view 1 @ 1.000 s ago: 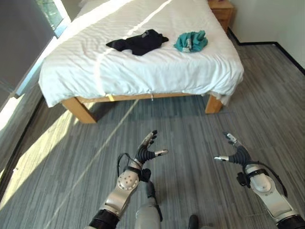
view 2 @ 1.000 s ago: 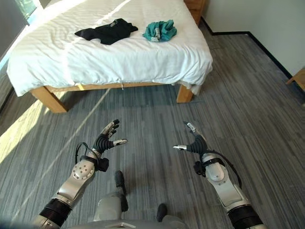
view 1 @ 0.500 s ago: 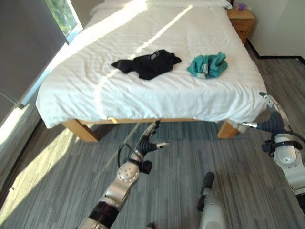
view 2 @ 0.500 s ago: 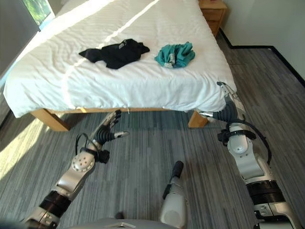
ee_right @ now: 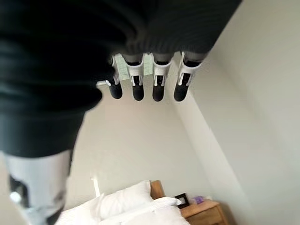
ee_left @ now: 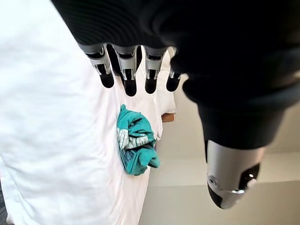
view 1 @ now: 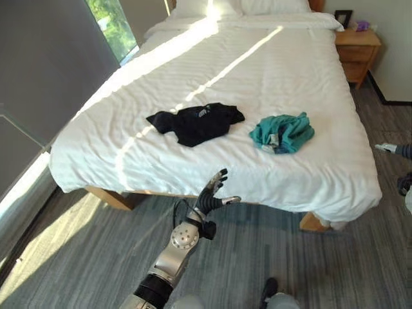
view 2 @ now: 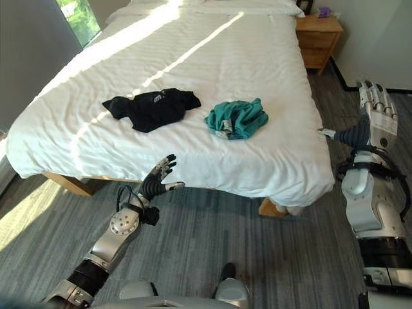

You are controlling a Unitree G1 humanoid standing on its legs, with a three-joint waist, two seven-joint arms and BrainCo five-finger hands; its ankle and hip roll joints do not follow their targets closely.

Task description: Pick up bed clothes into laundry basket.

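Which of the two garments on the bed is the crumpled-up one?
The teal garment. It is bunched into a compact heap, while the black garment beside it, further toward the window side, lies spread out fairly flat.

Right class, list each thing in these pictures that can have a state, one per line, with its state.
Black garment: crumpled on the bed, not held.
Teal garment: bunched on the bed, not held.
Bed: made, white cover on.
Left robot hand: open, empty, short of the bed edge.
Right robot hand: open, empty, raised beside the bed.
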